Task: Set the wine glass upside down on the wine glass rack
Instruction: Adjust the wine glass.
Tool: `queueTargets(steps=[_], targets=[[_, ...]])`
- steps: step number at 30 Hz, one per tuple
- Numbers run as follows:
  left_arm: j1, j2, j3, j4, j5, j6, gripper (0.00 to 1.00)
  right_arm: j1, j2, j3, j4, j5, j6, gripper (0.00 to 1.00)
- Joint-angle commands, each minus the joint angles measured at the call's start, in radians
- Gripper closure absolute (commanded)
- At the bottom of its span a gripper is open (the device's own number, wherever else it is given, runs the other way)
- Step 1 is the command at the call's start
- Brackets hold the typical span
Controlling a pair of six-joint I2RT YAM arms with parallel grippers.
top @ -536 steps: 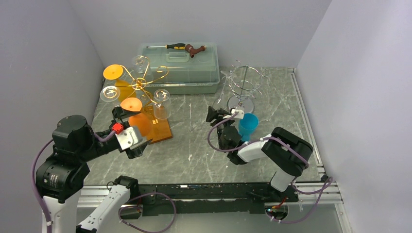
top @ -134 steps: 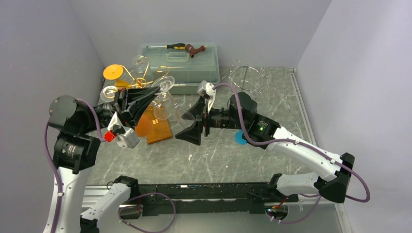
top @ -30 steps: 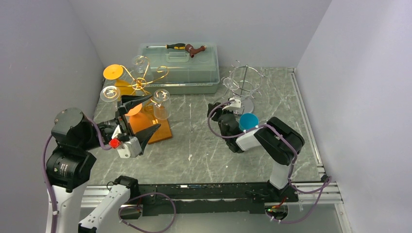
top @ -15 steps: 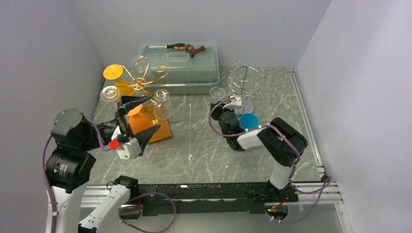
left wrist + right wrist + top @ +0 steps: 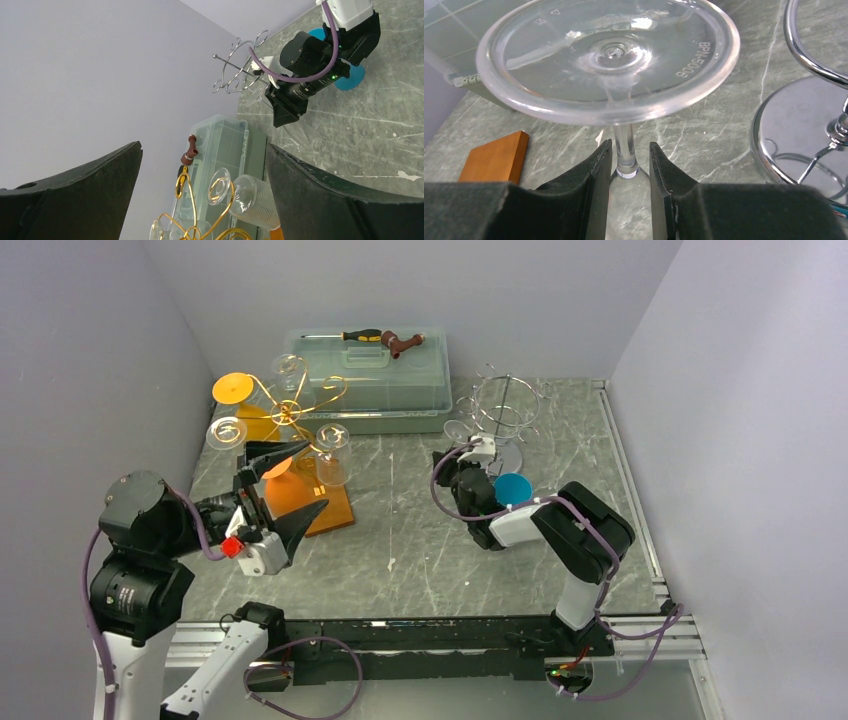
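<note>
We judge the task under way: the wine glass (image 5: 609,55) is not on any hook; it is toward the far edge of the table (image 5: 400,535), right of the middle, just beside the round base of the chrome rack (image 5: 791,125), with its foot turned to the right wrist camera; the right gripper (image 5: 629,150) has its fingers either side of the stem, closed on the glass where the stem meets the bowl, so we would call it clamped; the left gripper (image 5: 205,146) stands wide apart and empty near the table's left edge; the rack's hooks carry nothing that we can see; left to do, as we reckon it: lift the glass, slide the stem into a hook. Moulded into the foot we read what looks like "BPN-5006", upside down in that view; smaller marks near it are too faint; we find no other writing.
</note>
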Motion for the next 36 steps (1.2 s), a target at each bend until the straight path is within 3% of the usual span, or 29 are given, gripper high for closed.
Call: queueTargets(steps=[1, 7, 14, 36], targets=[[0.000, -0.013, -0.003, 0.005, 0.013, 0.015, 0.01, -0.001, -0.024, 0.008, 0.082, -0.063, -0.033, 1.00], [0.000, 0.000, -0.007, -0.003, 0.025, 0.017, 0.00, 0.019, -0.112, -0.014, 0.085, -0.186, -0.139, 1.00], [0.000, 0.011, -0.019, 0.017, 0.040, -0.001, 0.01, 0.025, -0.223, -0.046, 0.093, -0.169, -0.249, 1.00], [0.000, 0.015, -0.024, -0.013, 0.042, 0.040, 0.00, -0.050, -0.218, 0.099, 0.020, -0.219, -0.294, 1.00]])
